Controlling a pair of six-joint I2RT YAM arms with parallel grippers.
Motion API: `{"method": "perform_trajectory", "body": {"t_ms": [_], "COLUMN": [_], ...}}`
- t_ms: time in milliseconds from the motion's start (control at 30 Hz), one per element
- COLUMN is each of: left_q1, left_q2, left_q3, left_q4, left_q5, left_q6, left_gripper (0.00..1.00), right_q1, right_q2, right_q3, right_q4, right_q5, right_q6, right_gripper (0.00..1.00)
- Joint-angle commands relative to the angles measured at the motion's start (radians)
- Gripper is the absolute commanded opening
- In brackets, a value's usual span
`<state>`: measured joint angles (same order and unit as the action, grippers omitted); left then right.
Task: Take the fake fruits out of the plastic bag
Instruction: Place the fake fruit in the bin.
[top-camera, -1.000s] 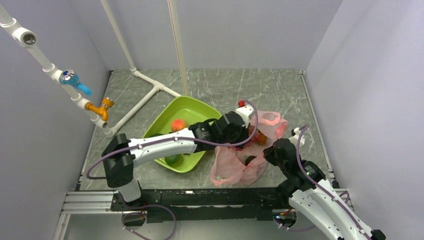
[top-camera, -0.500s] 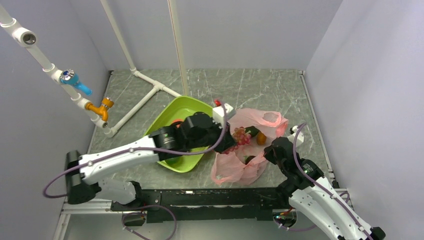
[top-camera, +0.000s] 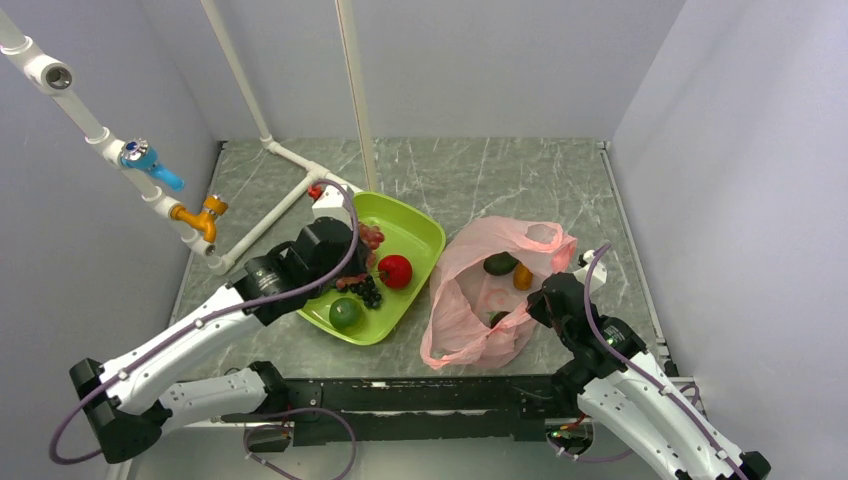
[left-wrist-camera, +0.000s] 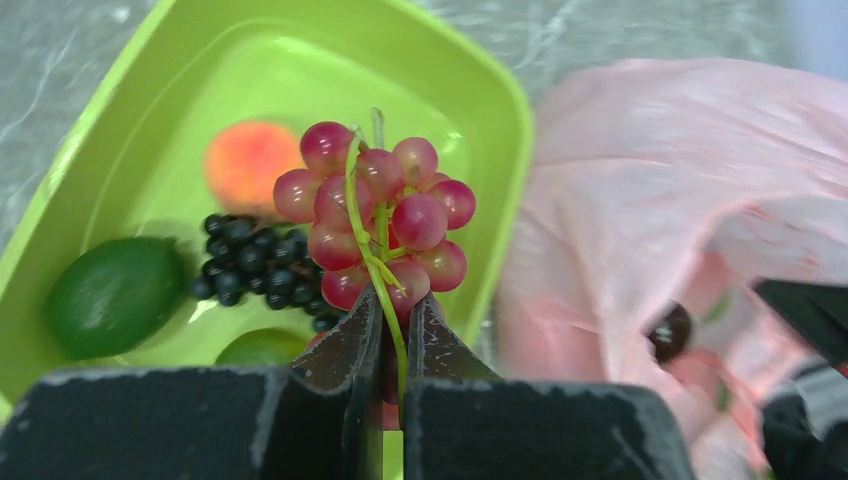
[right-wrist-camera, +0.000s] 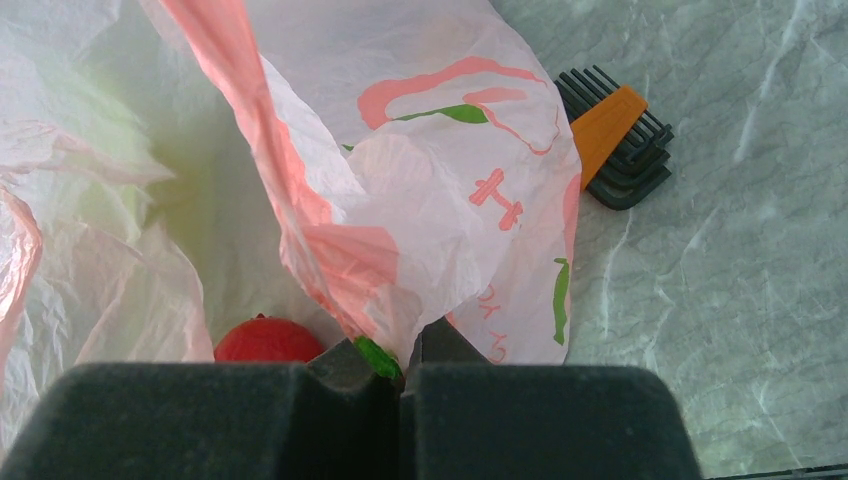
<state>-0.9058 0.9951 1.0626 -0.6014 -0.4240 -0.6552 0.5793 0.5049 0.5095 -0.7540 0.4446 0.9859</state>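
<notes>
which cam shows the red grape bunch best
Left wrist: the red grape bunch sits centred, stem pinched in the left gripper, above the green tray. Top external shows a few grapes beside the arm; right wrist, none.

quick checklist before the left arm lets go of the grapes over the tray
1. Left claw shut on the stem of the red grape bunch: ok.
2. Bunch hangs over the green tray, not over the plastic bag: ok.
3. Bunch low enough for a soft drop: cannot tell, its height above the tray does not show.
4. Landing spot free: not ok, the dark grape bunch and peach lie under it.
5. Right claw shut on the bag's edge, mouth held open: ok.
6. Bag emptied: not ok, a dark avocado, orange fruit and red apple are inside.
</notes>
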Motion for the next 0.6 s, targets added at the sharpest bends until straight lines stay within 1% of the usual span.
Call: {"method": "perform_trajectory", "body": {"t_ms": [0,100,167,233,333,400,433,500,567], "left_q1": [0.140,0.236,0.310,0.373,0.436,0.465,0.475,0.483,0.483], "left_q2": [0.017,0.075,0.126,0.179,0.263,0.319,0.346,0.362,0.358], "left_q3": [-0.073,-0.077,-0.065,-0.044,-0.014,0.003,0.008,-0.018,-0.066], "left_q4": [0.043,0.075,0.093,0.115,0.172,0.213,0.215,0.270,0.360], "left_q5": [0.058,0.080,0.142,0.259,0.400,0.464,0.468,0.457,0.427], "left_q6": [-0.051,-0.047,-0.076,-0.117,-0.198,-0.290,-0.382,-0.534,-0.667], "left_gripper": [0.00,0.02,0.02,0.01,0.00,0.00,0.00,0.00,0.00], "right_q1": [0.004,0.005,0.005,0.005,0.005,0.004,0.005,0.004,0.004], "right_q2": [-0.001,-0.005,-0.007,-0.007,-0.012,-0.014,-0.013,-0.014,-0.014], "right_q3": [0.035,0.034,0.035,0.035,0.032,0.030,0.028,0.029,0.033], "right_q4": [0.029,0.027,0.026,0.026,0.024,0.025,0.027,0.028,0.024], "right_q5": [0.023,0.021,0.018,0.016,0.016,0.014,0.012,0.009,0.008], "right_q6": [-0.016,-0.016,-0.015,-0.014,-0.012,-0.012,-0.013,-0.013,-0.013], "right_gripper": [0.00,0.00,0.00,0.00,0.00,0.00,0.00,0.00,0.00]}}
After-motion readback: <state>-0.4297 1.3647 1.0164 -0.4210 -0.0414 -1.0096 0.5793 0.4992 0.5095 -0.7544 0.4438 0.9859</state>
